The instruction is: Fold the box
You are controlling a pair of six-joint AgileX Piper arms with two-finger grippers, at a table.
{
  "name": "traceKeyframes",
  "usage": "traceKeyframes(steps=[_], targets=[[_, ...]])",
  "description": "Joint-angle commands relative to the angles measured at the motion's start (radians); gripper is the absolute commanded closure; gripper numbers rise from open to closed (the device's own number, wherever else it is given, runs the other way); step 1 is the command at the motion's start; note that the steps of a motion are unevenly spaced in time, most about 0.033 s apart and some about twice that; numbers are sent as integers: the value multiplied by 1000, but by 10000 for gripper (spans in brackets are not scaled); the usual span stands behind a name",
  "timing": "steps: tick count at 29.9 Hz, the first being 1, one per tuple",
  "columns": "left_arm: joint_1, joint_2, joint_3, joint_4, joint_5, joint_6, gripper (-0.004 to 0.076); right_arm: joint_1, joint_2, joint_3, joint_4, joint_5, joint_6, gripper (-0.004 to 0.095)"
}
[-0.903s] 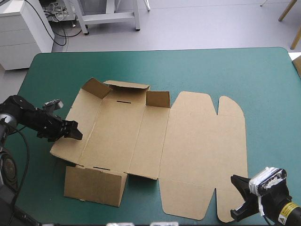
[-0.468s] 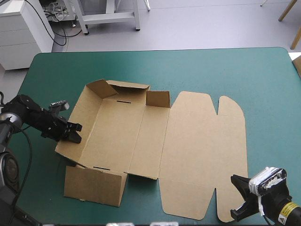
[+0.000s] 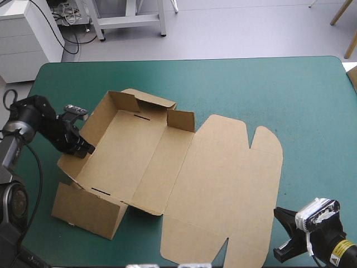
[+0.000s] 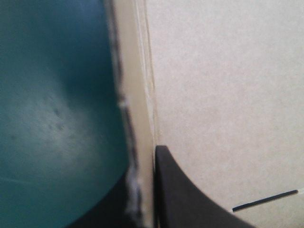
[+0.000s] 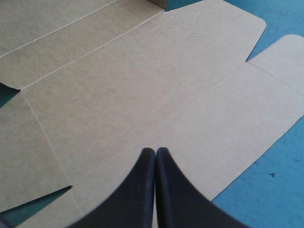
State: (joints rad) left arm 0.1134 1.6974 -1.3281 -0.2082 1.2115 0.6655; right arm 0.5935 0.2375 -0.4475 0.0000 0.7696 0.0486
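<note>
The left arm [image 3: 39, 120] comes in low from the left edge of the teal-green worktop [image 3: 251, 84]. Its jaws are pinched tight on the box's lifted left wall, one black finger [image 4: 190, 199] inside the wall and the other outside. The brown box [image 3: 167, 167] lies left of centre, turned askew. Its far wall is raised with two end flaps standing, a side panel shows at its near left end, and the lid is flat toward the right. The right arm [image 3: 337, 251] sits at the near right corner, its jaws pressed together on nothing and aimed at the lid. One box, two arms, two dark slots in the box floor.
</note>
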Motion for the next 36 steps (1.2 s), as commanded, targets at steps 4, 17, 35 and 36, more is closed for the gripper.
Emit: traceKeyframes(steps=[4,17,35,36], targets=[[-231,-44,-218,225,-96,3,731,-2,8,-24,7,-75,-2,929],[-668,-44,-327,579,-267,2,731,-2,8,-24,7,-75,1,929],[-986,-115,-111,958,-442,-204,731,-2,8,-23,0,-75,1,928],[-996,-129,-83,984,-456,-221,731,-2,8,-23,0,-76,1,928]])
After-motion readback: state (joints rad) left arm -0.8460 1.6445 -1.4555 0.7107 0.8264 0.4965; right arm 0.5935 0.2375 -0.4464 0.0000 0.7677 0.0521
